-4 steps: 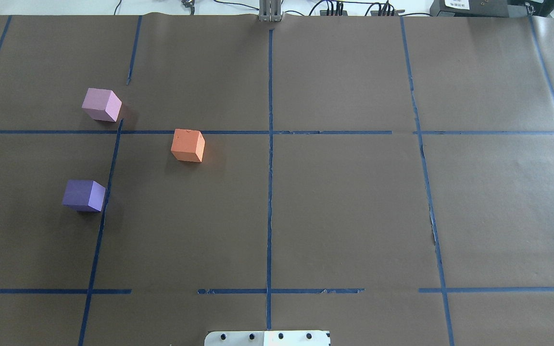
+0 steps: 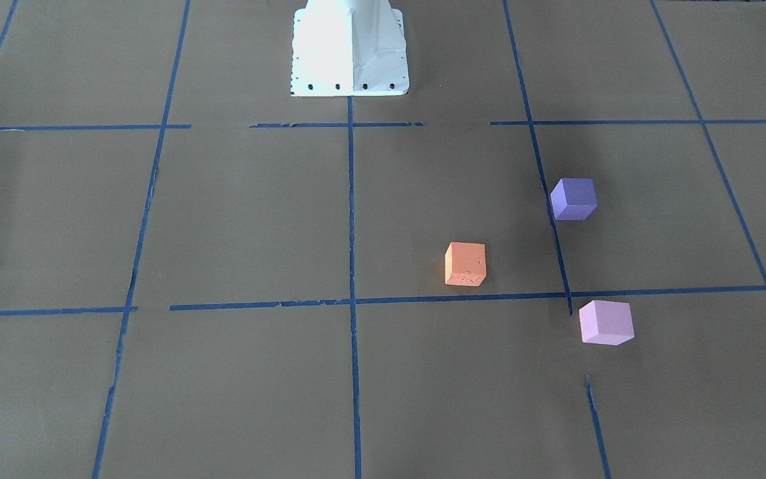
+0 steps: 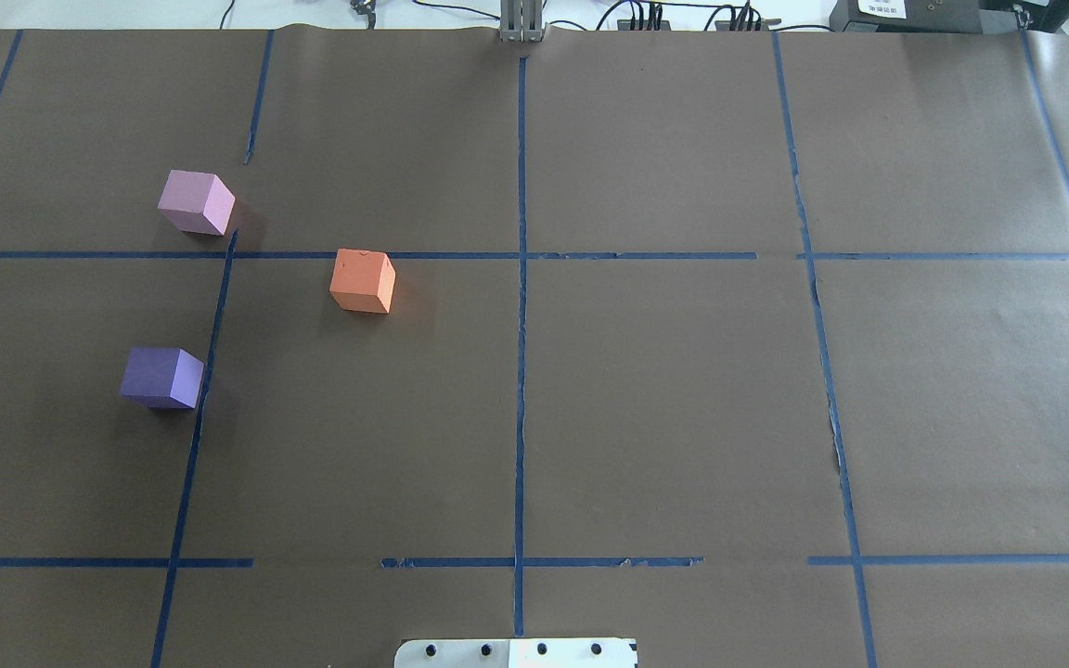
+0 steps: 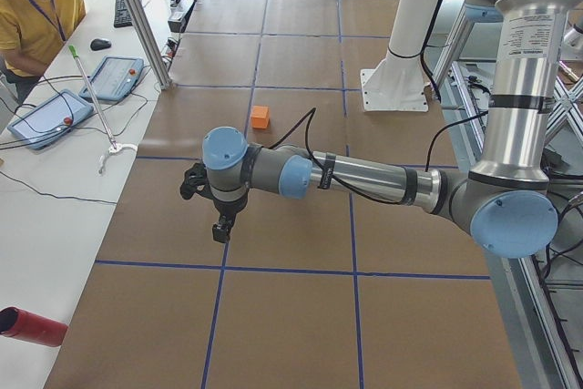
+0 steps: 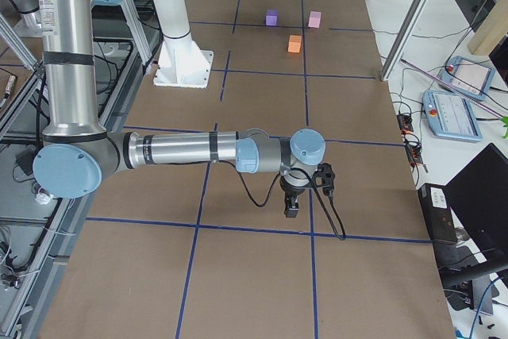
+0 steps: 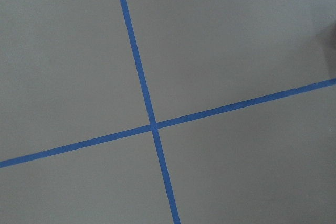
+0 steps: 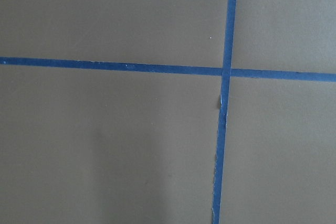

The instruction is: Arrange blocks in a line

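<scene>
Remaining unmoved since before, orange block [image 3: 363, 280], purple block [image 3: 161, 378], pink block [image 3: 196, 202] are left unaligned; left gripper [image 4: 219, 230], right gripper [image 5: 291, 210] aperture cannot be told.

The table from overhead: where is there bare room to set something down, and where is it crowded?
Everything right of the centre tape line is bare brown paper. So is the strip between that line and the orange block. Crowded: the left side, where the pink block, purple block and orange block sit apart in a loose triangle.
</scene>
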Controlling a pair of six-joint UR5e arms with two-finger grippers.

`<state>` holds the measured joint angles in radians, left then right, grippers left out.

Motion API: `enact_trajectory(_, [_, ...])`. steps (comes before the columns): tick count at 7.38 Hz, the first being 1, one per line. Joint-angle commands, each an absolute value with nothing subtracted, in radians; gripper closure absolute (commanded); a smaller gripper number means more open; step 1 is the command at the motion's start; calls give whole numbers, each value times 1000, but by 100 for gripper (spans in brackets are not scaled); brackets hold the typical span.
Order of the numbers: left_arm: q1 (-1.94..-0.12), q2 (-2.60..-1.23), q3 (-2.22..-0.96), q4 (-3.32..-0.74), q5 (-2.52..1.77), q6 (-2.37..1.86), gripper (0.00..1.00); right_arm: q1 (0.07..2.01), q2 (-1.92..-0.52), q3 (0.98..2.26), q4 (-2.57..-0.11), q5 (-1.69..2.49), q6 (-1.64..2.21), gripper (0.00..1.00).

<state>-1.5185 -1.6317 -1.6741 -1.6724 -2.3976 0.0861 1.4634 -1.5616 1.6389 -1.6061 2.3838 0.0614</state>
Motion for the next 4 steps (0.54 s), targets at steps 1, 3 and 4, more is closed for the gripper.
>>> enact_trajectory(1, [-1435, -1649, -1678, -1904, -2564, -89, 0, 1463, -1562, 1638, -1606, 2384, 61, 0])
enact_trajectory(3, [-1204, -1821, -1680, -1996, -2425, -579, 0, 1463, -1562, 1638, -1606, 2384, 61, 0])
enact_trajectory(4, [-1083, -1933, -1666, -1990, -2278, -779, 0, 1463, -1562, 1640, -1606, 2384, 61, 0])
